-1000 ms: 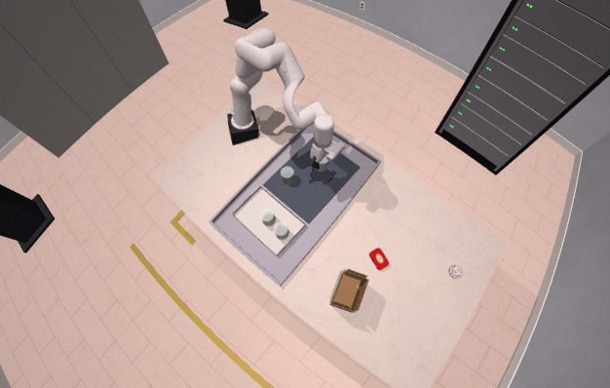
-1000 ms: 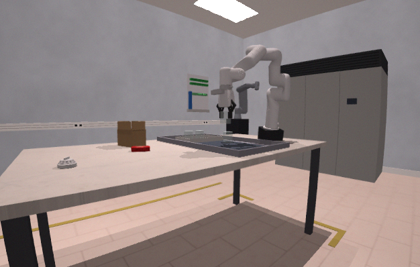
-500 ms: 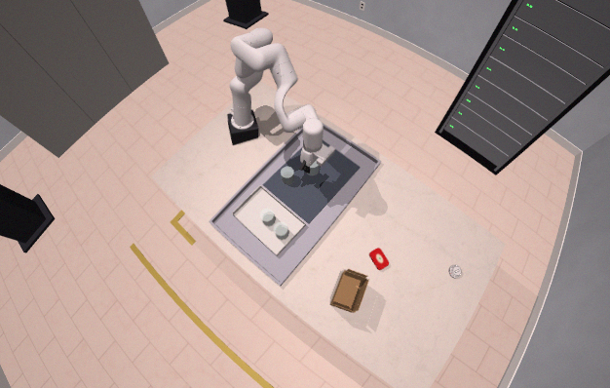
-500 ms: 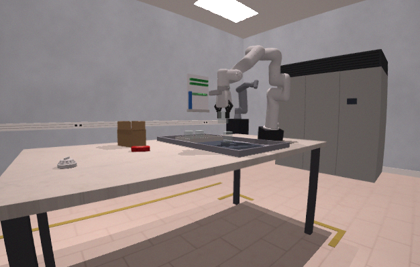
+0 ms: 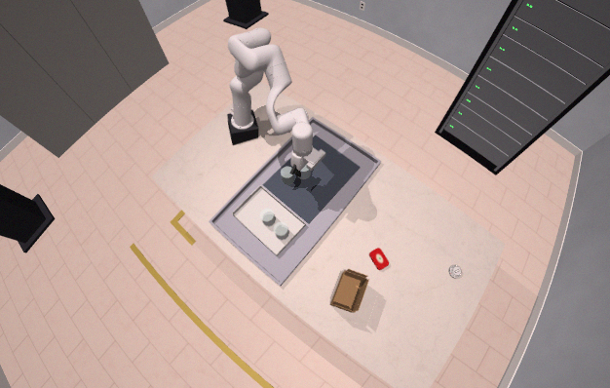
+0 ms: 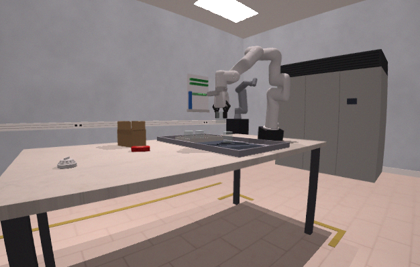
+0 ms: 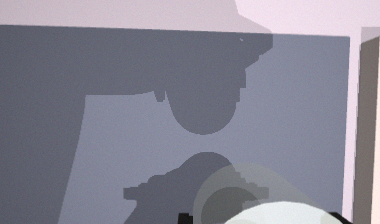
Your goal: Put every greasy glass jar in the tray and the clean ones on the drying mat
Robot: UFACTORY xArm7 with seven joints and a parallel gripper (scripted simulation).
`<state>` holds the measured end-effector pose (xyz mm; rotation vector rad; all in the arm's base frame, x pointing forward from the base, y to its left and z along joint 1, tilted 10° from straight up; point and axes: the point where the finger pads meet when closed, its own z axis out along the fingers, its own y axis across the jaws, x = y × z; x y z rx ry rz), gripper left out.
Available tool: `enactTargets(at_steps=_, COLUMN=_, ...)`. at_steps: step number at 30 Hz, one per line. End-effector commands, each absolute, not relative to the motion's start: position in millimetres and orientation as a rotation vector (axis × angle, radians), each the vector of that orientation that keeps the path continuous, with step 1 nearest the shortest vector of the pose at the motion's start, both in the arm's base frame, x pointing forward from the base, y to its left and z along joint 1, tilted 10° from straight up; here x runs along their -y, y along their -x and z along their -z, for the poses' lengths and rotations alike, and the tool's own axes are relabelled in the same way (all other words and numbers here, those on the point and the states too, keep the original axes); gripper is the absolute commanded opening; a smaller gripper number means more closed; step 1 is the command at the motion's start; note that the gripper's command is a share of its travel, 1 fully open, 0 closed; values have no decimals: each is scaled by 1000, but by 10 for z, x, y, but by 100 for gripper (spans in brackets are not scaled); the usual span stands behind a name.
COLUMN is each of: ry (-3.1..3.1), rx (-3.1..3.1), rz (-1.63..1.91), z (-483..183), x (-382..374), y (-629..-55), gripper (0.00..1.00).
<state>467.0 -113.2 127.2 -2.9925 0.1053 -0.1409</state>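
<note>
My gripper (image 5: 298, 172) hangs well above the dark drying mat (image 5: 317, 177), shut on a glass jar (image 7: 262, 200). In the wrist view the jar is pale and see-through at the bottom edge, between the fingertips, with its shadow on the mat below. Another glass jar (image 5: 285, 173) stands on the mat just left of the gripper. Two more jars (image 5: 268, 217) (image 5: 281, 230) stand in the light tray (image 5: 269, 221) in front of the mat. From the side the gripper (image 6: 221, 112) is high over the table.
Mat and tray lie inside a grey rimmed frame (image 5: 297, 205). A cardboard box (image 5: 349, 290), a red flat object (image 5: 378, 258) and a small grey round part (image 5: 455, 271) lie on the table to the right. The arm's base (image 5: 243, 128) stands behind the frame.
</note>
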Motion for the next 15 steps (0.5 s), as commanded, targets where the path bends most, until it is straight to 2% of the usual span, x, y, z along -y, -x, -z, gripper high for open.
enactTargets(at_steps=1, ry=2993, rx=-106, rz=150, z=-1272, x=1249, y=-4626, gripper=0)
enactTargets(at_steps=15, ry=2993, rx=-106, rz=150, z=-1198, x=1621, y=-4422, gripper=0)
